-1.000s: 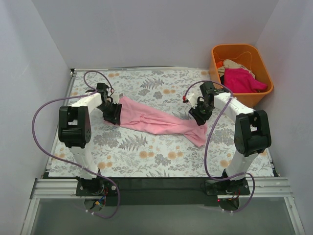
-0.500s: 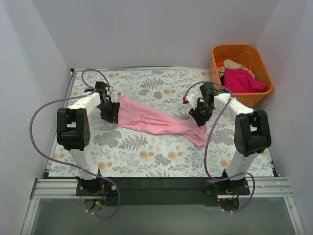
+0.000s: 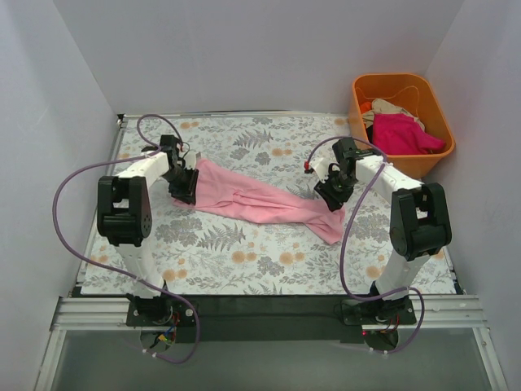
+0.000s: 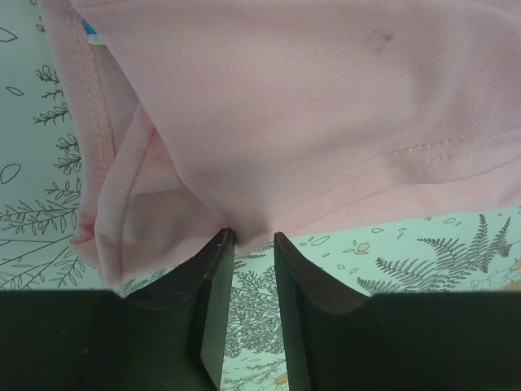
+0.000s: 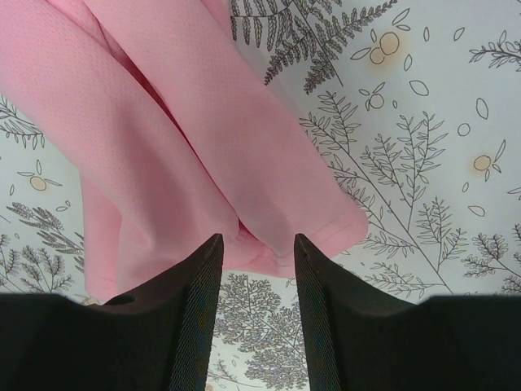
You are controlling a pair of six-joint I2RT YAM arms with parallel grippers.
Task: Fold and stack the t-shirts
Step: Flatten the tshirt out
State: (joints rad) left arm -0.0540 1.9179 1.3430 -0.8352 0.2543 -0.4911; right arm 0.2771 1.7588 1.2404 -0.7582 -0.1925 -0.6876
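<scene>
From above, a light pink soft cloth t-shirt point(image 3: 260, 199) lies stretched in a band across the fern-printed tablecloth point(image 3: 244, 252), with the left gripper point(image 3: 184, 189) at one end and the right gripper point(image 3: 332, 195) at the other. In the left wrist view the jaws stand slightly parted with the shirt's hem just ahead of their tips; I cannot tell whether they pinch it. In the right wrist view the jaws are spread, the pink fold lying between and beyond their tips.

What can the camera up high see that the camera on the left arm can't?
Only the top view shows the orange plastic tub holding magenta and cream cloth, both arms, and the light pink cloth t-shirt stretched between them. Only the left wrist view shows up close the left gripper, jaws nearly closed at the shirt's edge, and its stitched hem. Both show the shirt and the fern-patterned table.
</scene>
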